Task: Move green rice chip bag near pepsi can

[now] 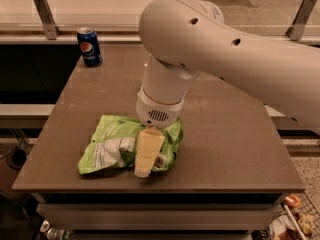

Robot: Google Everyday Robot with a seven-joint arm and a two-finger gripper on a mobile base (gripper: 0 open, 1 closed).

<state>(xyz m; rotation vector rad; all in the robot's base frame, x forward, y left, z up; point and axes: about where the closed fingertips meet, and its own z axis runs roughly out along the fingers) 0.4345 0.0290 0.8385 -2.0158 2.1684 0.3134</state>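
Observation:
The green rice chip bag (107, 146) lies crumpled on the brown table (230, 139) near its front left, white label panel facing up. My gripper (146, 156) hangs from the big white arm and sits on the bag's right half, pointing down toward the table's front edge. The pepsi can (89, 46) stands upright at the table's far left corner, well apart from the bag and the gripper.
A raised ledge with metal brackets (44, 15) runs behind the table. The white arm (225, 59) covers the table's middle and right back. A bin with items (292, 224) shows on the floor at the lower right.

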